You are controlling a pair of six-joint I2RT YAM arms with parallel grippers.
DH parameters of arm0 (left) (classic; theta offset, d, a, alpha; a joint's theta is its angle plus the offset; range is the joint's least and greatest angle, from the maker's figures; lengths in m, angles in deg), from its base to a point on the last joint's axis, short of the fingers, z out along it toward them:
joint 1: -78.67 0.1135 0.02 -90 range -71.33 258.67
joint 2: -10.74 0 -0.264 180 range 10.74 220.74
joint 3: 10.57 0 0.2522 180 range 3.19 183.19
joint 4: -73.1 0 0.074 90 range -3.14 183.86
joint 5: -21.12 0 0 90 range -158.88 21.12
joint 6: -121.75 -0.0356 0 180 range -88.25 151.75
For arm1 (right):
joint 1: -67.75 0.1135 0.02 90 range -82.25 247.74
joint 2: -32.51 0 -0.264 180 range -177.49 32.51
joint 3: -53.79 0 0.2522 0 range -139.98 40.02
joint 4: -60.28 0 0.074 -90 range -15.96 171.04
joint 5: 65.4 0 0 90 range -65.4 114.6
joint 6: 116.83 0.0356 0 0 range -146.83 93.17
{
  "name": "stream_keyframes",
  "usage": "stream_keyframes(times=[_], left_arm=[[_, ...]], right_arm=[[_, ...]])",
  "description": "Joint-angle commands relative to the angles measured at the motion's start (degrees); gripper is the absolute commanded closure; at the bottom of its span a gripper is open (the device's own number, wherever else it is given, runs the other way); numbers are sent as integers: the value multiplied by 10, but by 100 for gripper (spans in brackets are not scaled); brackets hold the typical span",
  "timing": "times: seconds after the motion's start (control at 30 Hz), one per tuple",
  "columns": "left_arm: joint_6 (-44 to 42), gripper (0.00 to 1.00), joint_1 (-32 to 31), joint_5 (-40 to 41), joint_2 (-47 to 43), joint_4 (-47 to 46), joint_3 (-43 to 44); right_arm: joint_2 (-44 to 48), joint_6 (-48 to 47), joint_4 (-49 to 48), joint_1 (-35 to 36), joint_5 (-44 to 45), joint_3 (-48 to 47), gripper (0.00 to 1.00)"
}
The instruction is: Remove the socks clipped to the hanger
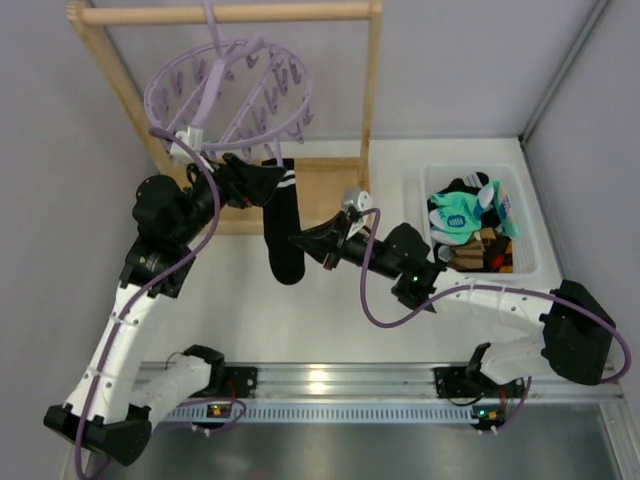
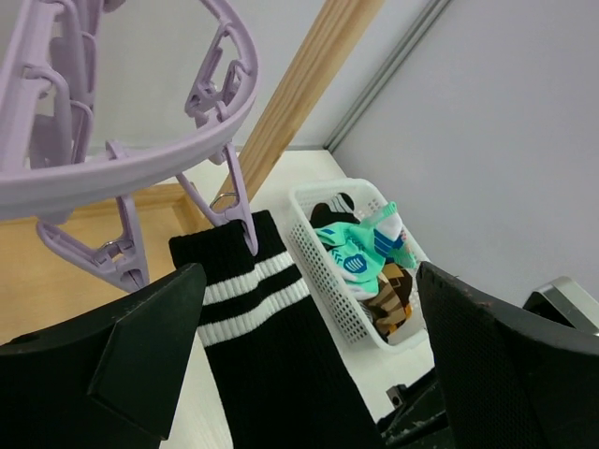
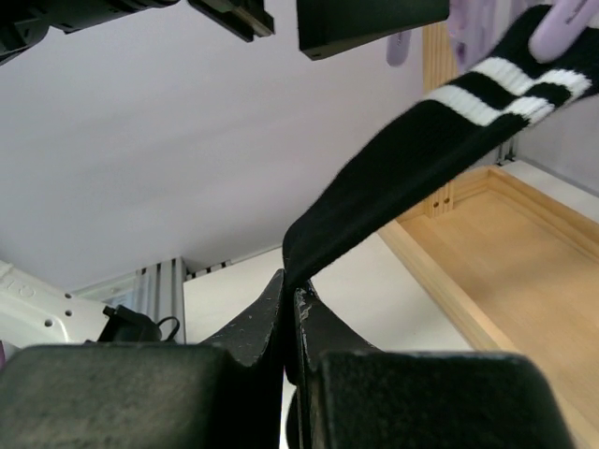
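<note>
One black sock [image 1: 284,235] with two white stripes hangs by its cuff from a clip [image 2: 236,208] of the round lilac hanger [image 1: 228,95]. My left gripper [image 1: 260,181] stands open a little short of the sock's cuff, just under the clip. In the left wrist view the sock [image 2: 271,346] runs down between the wide-apart fingers [image 2: 140,346]. My right gripper [image 1: 298,242] is shut on the sock lower down; in the right wrist view the sock [image 3: 421,159] stretches from the pinched jaws up to the clip [image 3: 560,30]. More socks [image 1: 462,215] lie in the basket.
The hanger hooks on a wooden rack [image 1: 230,13] whose base board [image 1: 325,185] lies behind the sock. A white perforated basket [image 1: 530,225] stands at the right. Grey walls close in left, behind and right. Both arms' cables loop beside them.
</note>
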Motion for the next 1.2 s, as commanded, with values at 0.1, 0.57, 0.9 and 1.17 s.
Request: stream_keyframes(times=[0.1,0.57,0.9,1.17], left_arm=[[-32,5,3,40,45,-60,12],[-35,15,3,58,86,-127,5],[-46,4,9,63,95,-130,8],[-30,23,11,34,119,-159,13]], right_arm=[[0,20,-34,-4,-27,2,100],[-8,37,-53,-4,-64,2,100],[12,30,-31,-7,-67,6,100],[14,28,-27,-8,-78,7,100]])
